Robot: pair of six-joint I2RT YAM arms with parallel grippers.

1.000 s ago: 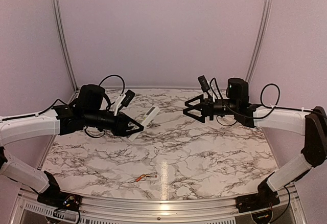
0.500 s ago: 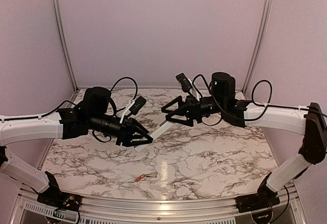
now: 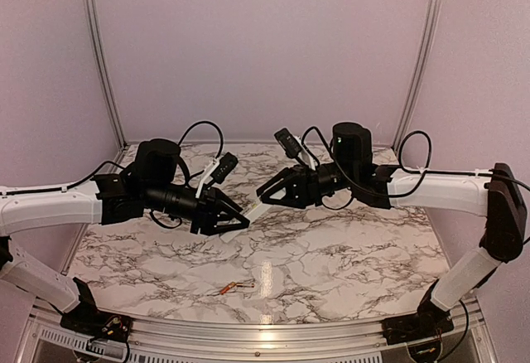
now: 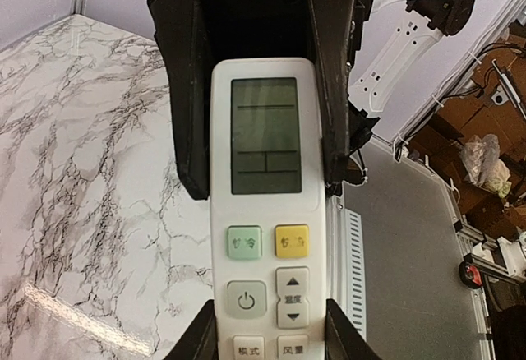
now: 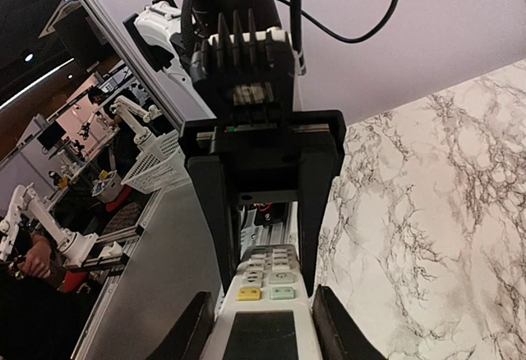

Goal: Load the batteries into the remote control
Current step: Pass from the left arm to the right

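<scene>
The remote control (image 3: 255, 209) is a white bar held in the air between both arms, above the middle of the marble table (image 3: 348, 255). My left gripper (image 3: 236, 222) is shut on its button end (image 4: 263, 294). My right gripper (image 3: 267, 191) clamps the display end (image 4: 263, 134), its black fingers (image 4: 187, 113) pressed against both long sides. In the right wrist view the remote (image 5: 267, 311) runs between my own pads toward the left gripper (image 5: 268, 282). The batteries (image 3: 232, 287), thin and orange, lie on the table near the front edge, away from both grippers.
Purple walls with aluminium posts (image 3: 98, 56) enclose the back and sides. A metal rail (image 3: 248, 342) runs along the table's front edge. Off the table, the right wrist view shows a white mesh basket (image 5: 156, 167) and other equipment.
The right arm has swung left toward the left gripper and its open jaws have come shut around the remote's free end. The left arm shifted the remote slightly toward centre.
</scene>
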